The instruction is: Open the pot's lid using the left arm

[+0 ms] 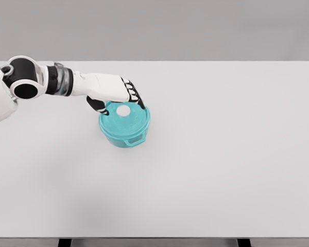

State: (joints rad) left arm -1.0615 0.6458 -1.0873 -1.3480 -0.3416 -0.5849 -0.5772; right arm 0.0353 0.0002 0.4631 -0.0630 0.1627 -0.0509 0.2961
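Left hand (pixel 116 95) sits over your teal pot's (pixel 124 131) lid (pixel 126 117), fingers (pixel 136 98) curled beside the white knob (pixel 123 110); can't tell if it's gripping. Lid's on.

Lighting, head view: even, bright, diffuse illumination is falling from above, rendering the white table (pixel 206 170) and the grey backdrop (pixel 195 25) flat and free of glare. Shadows: only a faint soft darkening is showing beneath the teal pot (pixel 124 135) and under the left hand (pixel 116 93), while a dim broad grey patch is lying across the table's lower left. Quality: the render is appearing slightly soft, with edges of the pot and fingers mildly blurred, and straight table edges are showing no visible distortion toward the frame borders.
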